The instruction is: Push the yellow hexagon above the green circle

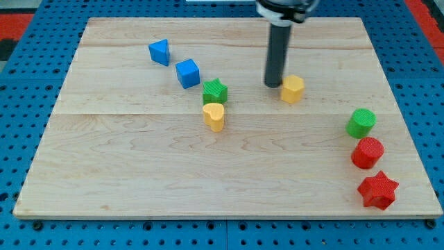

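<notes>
My tip (272,85) touches yellow hexagon (293,89) at upper centre, on its left. No fingers: a bare rod. Push underway; next, drive rightward to above green circle (361,122).

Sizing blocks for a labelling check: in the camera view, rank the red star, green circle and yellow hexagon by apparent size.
1. red star, though it sits nearest the view's bottom, which may enlarge it.
2. green circle.
3. yellow hexagon, only slightly smaller; unsure.

A straight, smooth dark-grey rod (277,55) hangs from a black round collar (283,10).
</notes>
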Robot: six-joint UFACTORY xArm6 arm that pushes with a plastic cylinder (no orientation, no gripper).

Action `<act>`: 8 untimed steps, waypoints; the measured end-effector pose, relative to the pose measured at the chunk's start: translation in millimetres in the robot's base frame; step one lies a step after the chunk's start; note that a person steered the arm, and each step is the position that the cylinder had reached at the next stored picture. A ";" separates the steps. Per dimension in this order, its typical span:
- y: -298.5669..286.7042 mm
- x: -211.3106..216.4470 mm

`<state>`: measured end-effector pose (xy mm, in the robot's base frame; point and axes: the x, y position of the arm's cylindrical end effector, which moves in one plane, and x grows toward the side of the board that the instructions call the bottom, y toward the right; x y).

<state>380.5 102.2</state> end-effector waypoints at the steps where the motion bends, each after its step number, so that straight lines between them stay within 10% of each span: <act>1: 3.8 12.7; 8: 53.3 39.2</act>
